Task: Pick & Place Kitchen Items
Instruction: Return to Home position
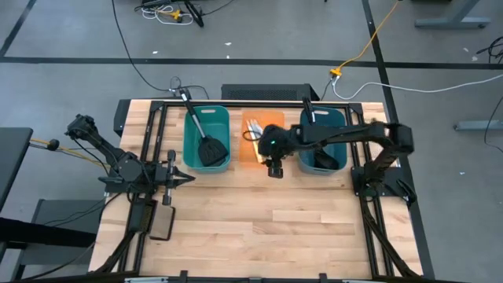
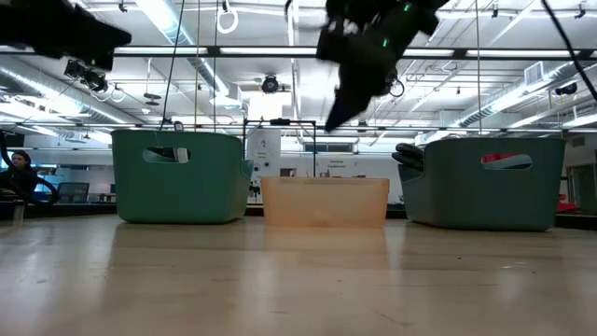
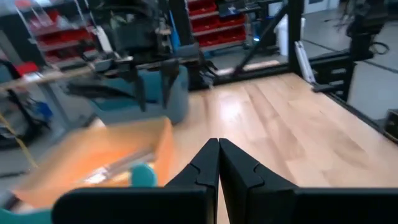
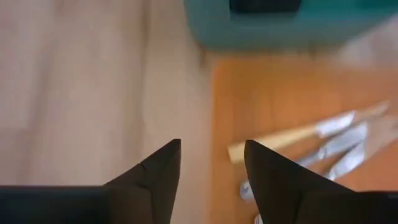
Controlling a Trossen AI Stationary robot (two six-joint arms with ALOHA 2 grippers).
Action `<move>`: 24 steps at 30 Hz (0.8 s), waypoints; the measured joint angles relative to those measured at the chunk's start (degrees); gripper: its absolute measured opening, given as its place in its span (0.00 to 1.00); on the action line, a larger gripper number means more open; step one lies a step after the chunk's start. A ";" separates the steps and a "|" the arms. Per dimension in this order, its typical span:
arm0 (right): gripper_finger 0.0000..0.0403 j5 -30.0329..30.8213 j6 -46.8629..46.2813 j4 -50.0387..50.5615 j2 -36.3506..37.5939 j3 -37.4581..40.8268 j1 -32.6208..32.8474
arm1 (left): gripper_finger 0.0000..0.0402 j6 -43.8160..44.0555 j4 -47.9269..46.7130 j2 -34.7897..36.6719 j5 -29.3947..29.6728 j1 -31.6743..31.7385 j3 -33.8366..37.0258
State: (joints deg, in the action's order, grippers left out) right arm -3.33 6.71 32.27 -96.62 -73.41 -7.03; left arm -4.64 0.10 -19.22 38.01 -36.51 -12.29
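Note:
Three bins stand in a row at the table's far side. The teal bin holds a black slotted spatula, whose handle leans over the far rim. The orange bin holds several table knives lying flat on its floor. The blue bin holds a black ladle. My right gripper hangs open above the orange bin's near edge, slanting down, with nothing between its fingers. My left gripper waits shut and level at the table's left side.
A flat dark pad lies near the left arm's base. A black frame runs along the table's left, right and far edges. Bare wood stretches from the bins to the near edge. In the low view a person sits beyond the table.

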 joint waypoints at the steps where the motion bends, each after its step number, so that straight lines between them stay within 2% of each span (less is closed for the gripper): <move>1: 0.46 -0.83 0.16 -0.56 1.61 0.00 0.04 | 0.04 -1.25 -0.13 0.00 0.61 0.18 -0.91; 5: 0.43 -3.56 2.17 -6.74 9.12 1.13 0.57 | 0.04 -7.16 -4.52 0.92 1.88 1.59 -5.32; 8: 0.38 -5.80 2.80 -15.86 15.90 6.08 1.11 | 0.02 -8.70 -7.94 2.78 2.07 3.96 -7.26; 13: 0.22 -8.21 1.66 -28.60 28.17 18.62 1.20 | 0.01 -6.09 -9.40 7.35 0.05 9.68 -7.55; 18: 0.04 -9.46 -1.92 -42.60 40.89 33.57 1.16 | 0.01 -4.51 -7.47 10.83 -4.86 14.34 -4.79; 21: 0.02 -10.82 -4.08 -51.75 47.50 42.08 1.21 | 0.01 -5.74 -2.20 12.33 -7.54 15.78 -0.79; 24: 0.04 -9.33 -6.93 -57.17 53.48 49.07 1.20 | 0.01 -7.16 -1.73 13.96 -4.41 16.49 1.66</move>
State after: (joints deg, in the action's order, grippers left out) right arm -12.66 -0.23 -24.91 -43.14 -24.34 -5.82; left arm -11.80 -1.63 -5.26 33.61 -20.02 -10.62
